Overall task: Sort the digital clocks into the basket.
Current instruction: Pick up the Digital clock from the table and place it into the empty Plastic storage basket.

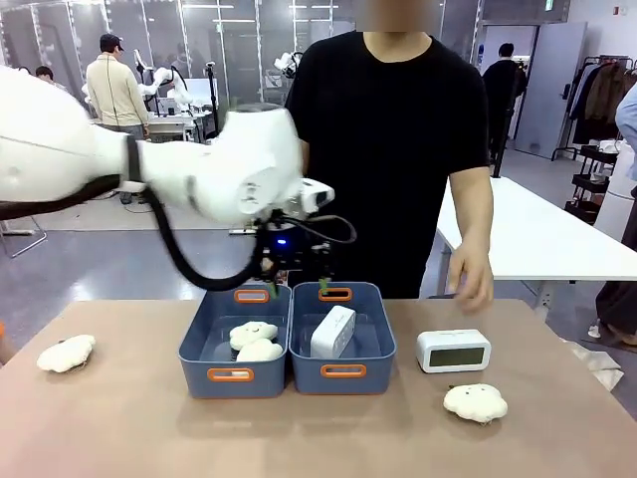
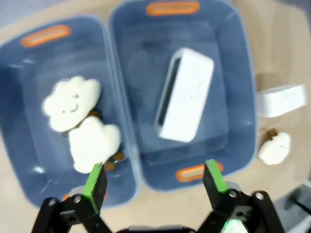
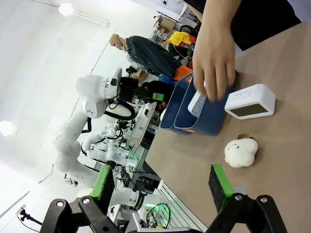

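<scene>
One white digital clock (image 1: 332,332) lies tilted on its side inside the right-hand blue-grey basket (image 1: 343,371); from the left wrist it shows as a clock (image 2: 187,99) in that basket (image 2: 245,121). My left gripper (image 1: 297,284) hangs open above the far rims of the two tubs, and in its own view the left gripper (image 2: 154,179) holds nothing. The other digital clock (image 1: 453,351) stands on the table right of the basket, also seen as a clock (image 3: 250,102) from the right wrist. My right gripper (image 3: 160,187) is open and empty, well away from the clock.
The left tub (image 1: 231,374) holds two cream cloud plush toys (image 1: 253,339). Another plush (image 1: 475,402) lies near the front right, and one more plush (image 1: 66,353) at the far left. A person's hand (image 1: 470,279) hovers behind the standing clock.
</scene>
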